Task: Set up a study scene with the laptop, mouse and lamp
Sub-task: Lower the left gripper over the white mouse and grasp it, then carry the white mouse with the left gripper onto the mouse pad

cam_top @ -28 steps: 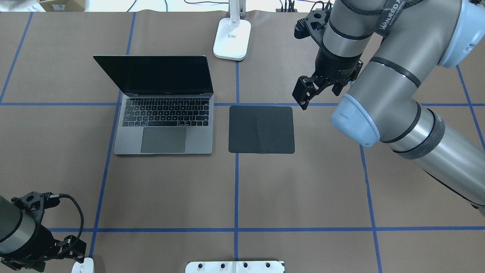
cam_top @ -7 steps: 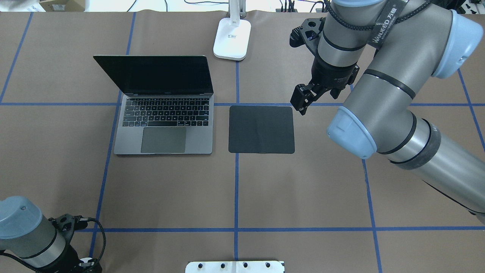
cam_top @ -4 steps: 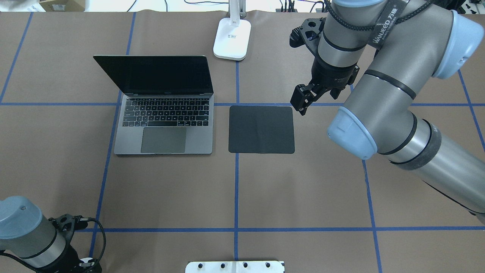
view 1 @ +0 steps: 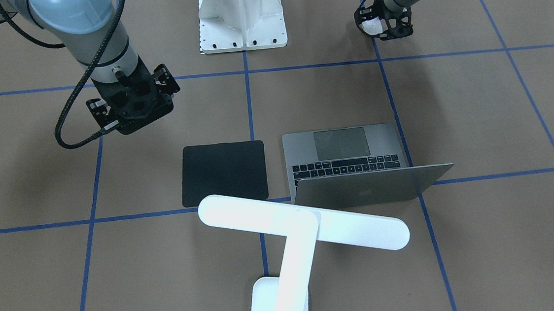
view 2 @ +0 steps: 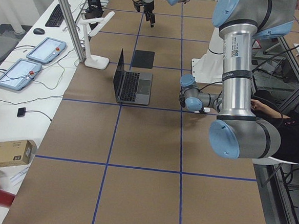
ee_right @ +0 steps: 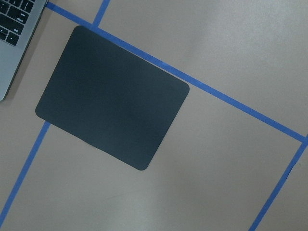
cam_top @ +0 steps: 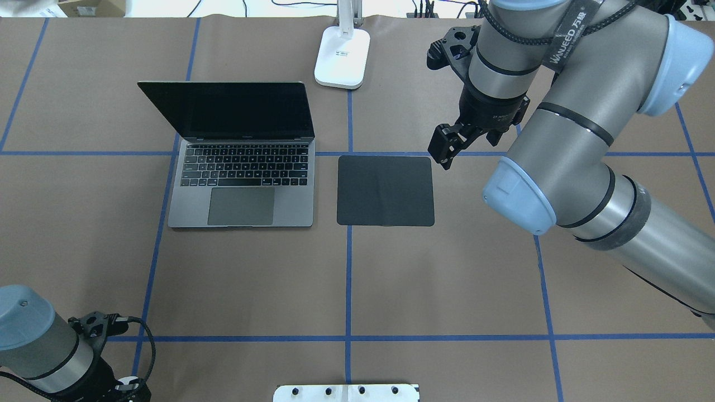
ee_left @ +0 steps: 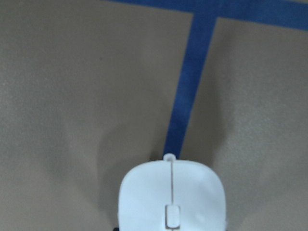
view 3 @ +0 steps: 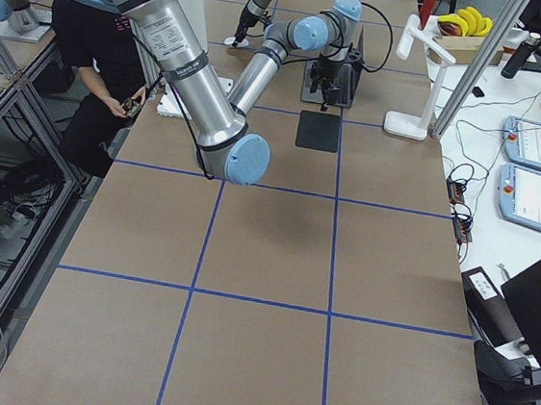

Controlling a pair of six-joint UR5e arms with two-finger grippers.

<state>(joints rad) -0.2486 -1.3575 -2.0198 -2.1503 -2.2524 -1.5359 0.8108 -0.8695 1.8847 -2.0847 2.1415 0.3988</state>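
Note:
The grey laptop point(cam_top: 240, 190) stands open left of centre, screen dark; it also shows in the front view point(view 1: 351, 154). The white lamp point(view 1: 302, 222) stands at the table's far edge, its base point(cam_top: 342, 58) beyond the laptop's right corner. The white mouse point(ee_left: 172, 197) fills the bottom of the left wrist view and casts a shadow on the table. My left gripper point(view 1: 383, 26) is shut on the mouse at the near left corner. My right gripper point(cam_top: 443, 151) hangs open and empty above the far right corner of the black pad point(cam_top: 385, 190).
The black square pad point(ee_right: 113, 96) lies flat just right of the laptop. The white ribbed pedestal point(view 1: 241, 15) stands at the robot's edge in the middle. Blue tape lines cross the brown table. Tablets and cables lie on a side bench point(view 2: 40, 58) beyond the lamp.
My right gripper has stayed nearly still above the pad's corner. My left arm has swung over the mouse, which was beside the gripper before, and taken hold of it.

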